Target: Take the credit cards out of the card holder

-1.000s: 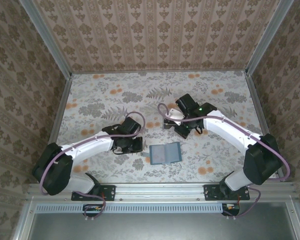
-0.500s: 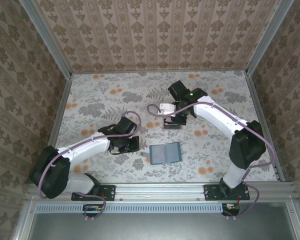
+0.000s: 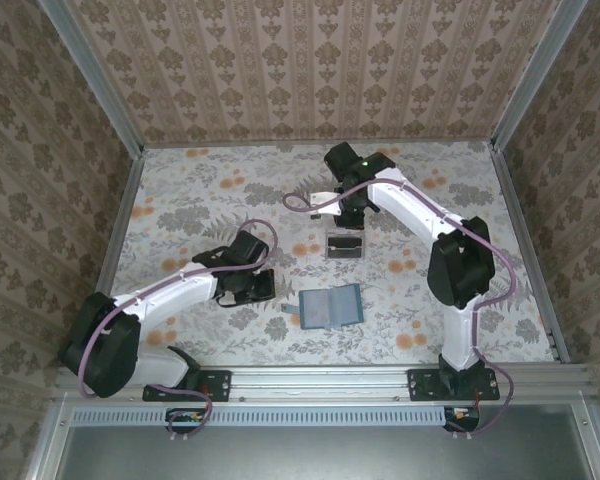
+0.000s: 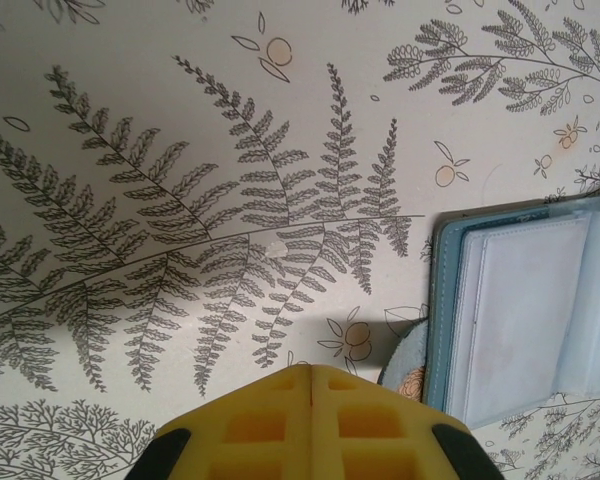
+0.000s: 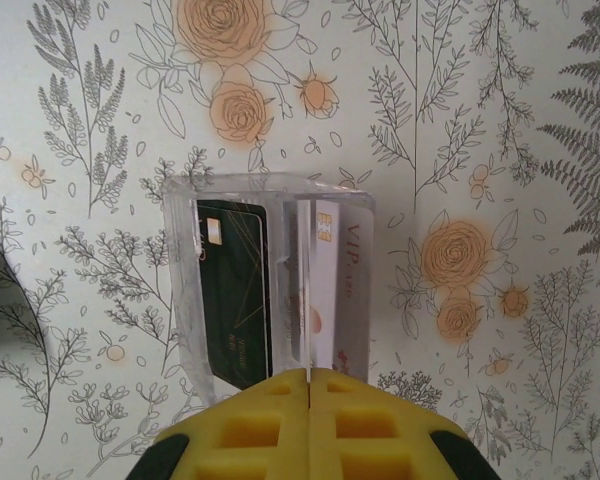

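Teal on the flowered table (image 3: 180, 200), seen from above: the card holder (image 3: 330, 307) lies open and flat near the front edge, between my two arms. My left gripper (image 3: 260, 288) sits low just to its left, apart from it. My right gripper (image 3: 347, 215) is stretched far out, at the far side of a clear tray (image 3: 345, 246) that stands behind the holder. (From up here I can't make out either pair of jaws.)

Over to my left wrist: yellow fingers pressed flat together, nothing between them, fern print underneath. The holder's opened page is off to the right, with pale pockets and a teal border, not touching me.

Right wrist now: jaws together here too, empty, poised at the near edge of the tray. And there are the credit cards, inside the tray: a dark card (image 5: 235, 300) in the left compartment and a pale card (image 5: 330, 280) marked VIP in the right, a clear divider between them. A sliver of teal shows at the far left edge.
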`<move>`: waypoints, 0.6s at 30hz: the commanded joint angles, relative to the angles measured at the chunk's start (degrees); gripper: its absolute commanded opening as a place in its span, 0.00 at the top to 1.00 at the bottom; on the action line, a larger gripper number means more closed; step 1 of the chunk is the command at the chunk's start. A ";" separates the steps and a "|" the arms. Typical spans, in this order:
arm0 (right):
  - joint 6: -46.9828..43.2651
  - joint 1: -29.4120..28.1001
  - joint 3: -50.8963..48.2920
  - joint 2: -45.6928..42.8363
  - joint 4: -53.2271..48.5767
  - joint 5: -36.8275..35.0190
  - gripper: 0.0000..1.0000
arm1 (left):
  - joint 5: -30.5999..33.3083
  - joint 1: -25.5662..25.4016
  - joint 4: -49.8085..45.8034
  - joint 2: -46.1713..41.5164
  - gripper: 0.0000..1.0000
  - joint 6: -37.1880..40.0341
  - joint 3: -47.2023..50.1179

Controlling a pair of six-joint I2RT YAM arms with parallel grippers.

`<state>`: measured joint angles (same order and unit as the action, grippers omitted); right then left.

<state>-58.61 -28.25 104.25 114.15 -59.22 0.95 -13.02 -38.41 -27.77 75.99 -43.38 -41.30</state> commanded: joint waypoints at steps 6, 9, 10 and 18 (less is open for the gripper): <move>-2.39 1.00 6.27 5.87 -6.65 -1.04 1.00 | -1.27 1.84 -1.01 -0.51 0.97 1.99 0.49; -2.55 1.17 7.02 7.05 -6.96 -0.62 1.00 | -1.53 2.03 -1.06 -0.33 0.97 2.21 0.47; -2.61 1.22 7.24 7.42 -7.11 -0.56 1.00 | -1.49 2.19 -1.06 -0.37 0.97 2.24 0.51; -2.68 1.27 7.74 9.58 -8.30 1.28 1.00 | -1.93 2.56 -0.97 -0.44 0.97 2.26 0.82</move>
<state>-59.94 -27.24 110.10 122.34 -64.71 0.45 -14.11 -36.23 -27.88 75.99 -42.24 -41.21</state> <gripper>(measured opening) 0.046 0.046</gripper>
